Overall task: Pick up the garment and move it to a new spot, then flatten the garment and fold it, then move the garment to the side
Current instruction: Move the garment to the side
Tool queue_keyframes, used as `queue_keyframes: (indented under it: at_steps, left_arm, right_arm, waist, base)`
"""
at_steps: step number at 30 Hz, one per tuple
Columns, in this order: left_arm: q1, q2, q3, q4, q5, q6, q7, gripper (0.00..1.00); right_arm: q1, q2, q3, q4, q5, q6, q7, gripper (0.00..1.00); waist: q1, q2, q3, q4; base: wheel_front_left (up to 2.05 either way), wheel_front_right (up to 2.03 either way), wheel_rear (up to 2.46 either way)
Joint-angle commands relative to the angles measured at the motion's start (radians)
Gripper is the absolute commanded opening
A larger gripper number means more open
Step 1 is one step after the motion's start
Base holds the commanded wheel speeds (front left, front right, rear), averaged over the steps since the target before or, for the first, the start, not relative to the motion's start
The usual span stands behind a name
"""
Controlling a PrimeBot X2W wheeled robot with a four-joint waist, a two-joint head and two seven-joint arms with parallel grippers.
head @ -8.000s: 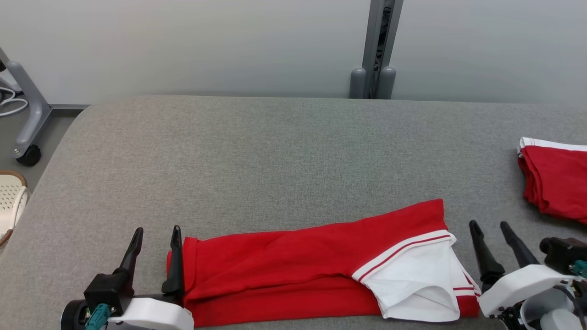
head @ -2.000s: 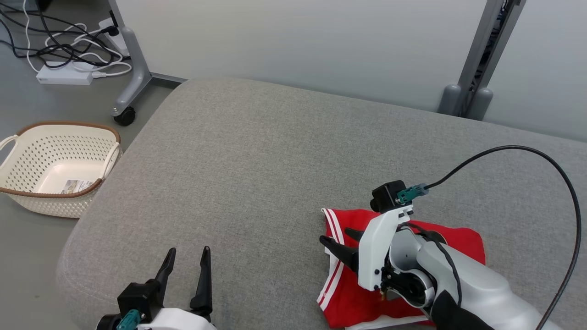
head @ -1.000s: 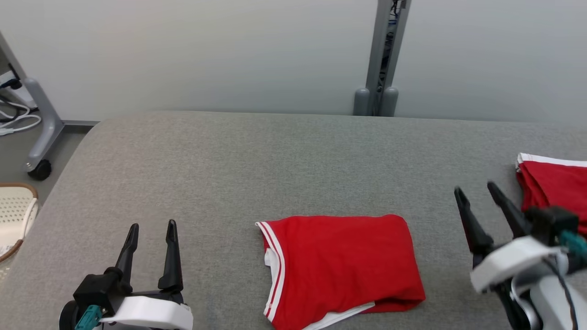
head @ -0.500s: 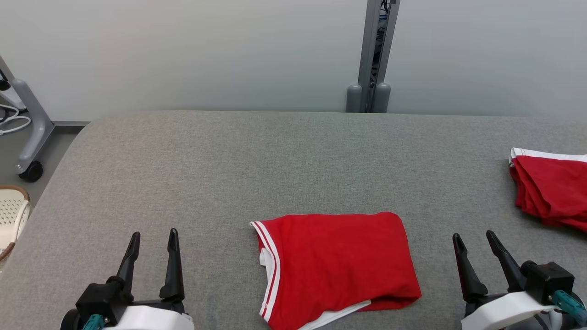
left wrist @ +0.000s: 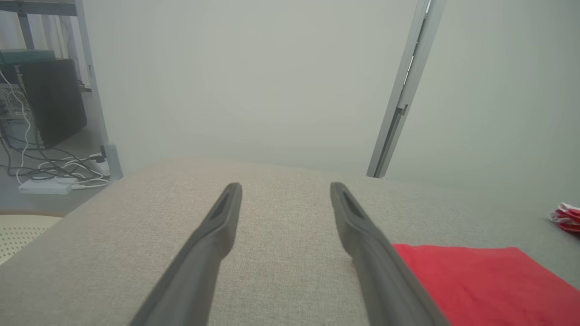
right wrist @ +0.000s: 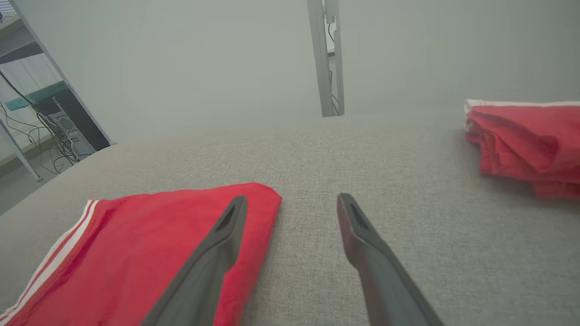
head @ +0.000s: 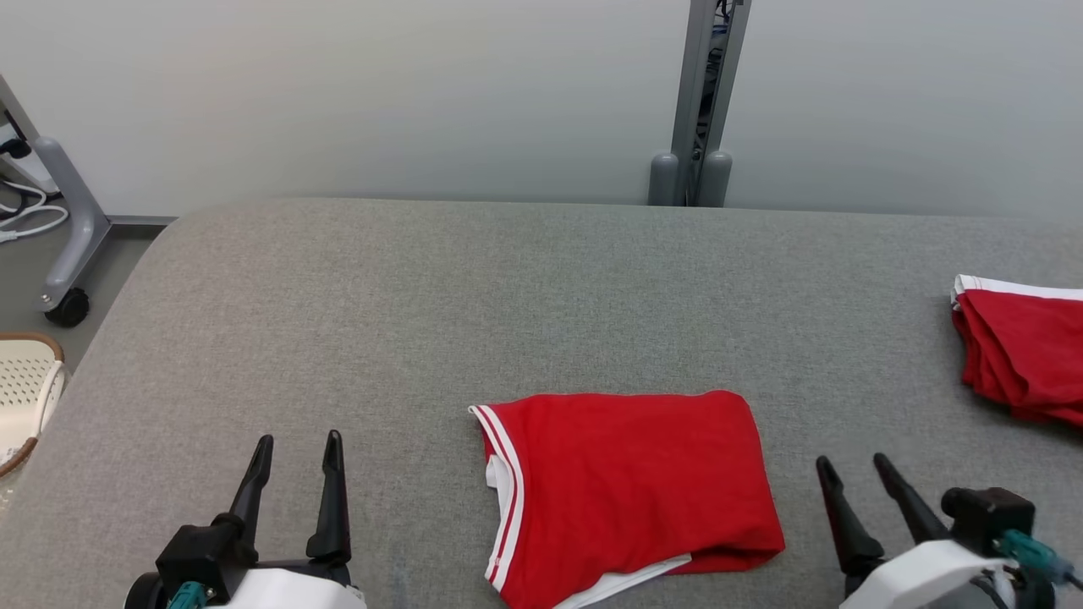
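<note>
The red garment (head: 630,486) with white striped trim lies folded into a compact rectangle near the front middle of the grey padded table (head: 474,296). It shows at the lower right of the left wrist view as red cloth (left wrist: 489,285) and at the lower left of the right wrist view (right wrist: 136,253). My left gripper (head: 298,448) rests open at the lower left, apart from the garment. At the lower right my right gripper (head: 853,470) stands open, just right of the garment's edge. Both hold nothing.
A second folded red garment (head: 1019,347) lies at the table's right edge, also seen in the right wrist view (right wrist: 525,142). A cream perforated basket (head: 21,385) sits on the floor at left. A grey post (head: 698,101) stands behind the table, a wheeled stand leg (head: 63,228) at far left.
Eight seconds ago the garment lay as a long strip; it has since been folded in half. Over the last second the right gripper has drawn back down toward the view's lower edge.
</note>
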Motion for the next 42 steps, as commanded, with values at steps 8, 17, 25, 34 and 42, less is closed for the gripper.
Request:
queue_keyframes:
  at_steps: [8, 17, 25, 34, 42]
  left_arm:
    - [-0.034, 0.004, -0.021, 0.026, 0.005, -0.009, -0.005, 1.00]
    - [-0.066, 0.004, -0.027, 0.038, 0.022, -0.019, -0.005, 1.00]
    - [-0.092, 0.004, -0.030, 0.041, 0.034, -0.029, -0.005, 1.00]
    - [-0.104, 0.004, -0.038, 0.045, 0.042, -0.031, -0.005, 1.00]
    - [-0.095, 0.004, -0.037, 0.050, 0.040, -0.026, -0.005, 1.00]
  right_arm:
    - [-0.122, -0.117, 0.177, 0.029, 0.308, 0.000, 0.189, 1.00]
    - [-0.232, -0.212, 0.315, 0.068, 0.569, 0.000, 0.327, 1.00]
    - [-0.315, -0.241, 0.409, 0.118, 0.677, 0.000, 0.376, 1.00]
    - [-0.378, -0.230, 0.527, 0.164, 0.760, 0.000, 0.367, 0.26]
    - [-0.431, -0.270, 0.605, 0.182, 0.776, 0.000, 0.305, 0.00]
  waist:
    - [0.0000, -0.0001, 0.047, 0.020]
    - [0.0000, -0.0001, 0.105, 0.056]
    - [0.0000, -0.0001, 0.146, 0.082]
    - [0.0000, -0.0001, 0.163, 0.106]
    - [0.0000, -0.0001, 0.156, 0.103]
  base:
    - [0.00, 0.00, 0.00]
    - [0.00, 0.00, 0.00]
    - [0.00, 0.00, 0.00]
    - [0.00, 0.00, 0.00]
    - [0.00, 0.00, 0.00]
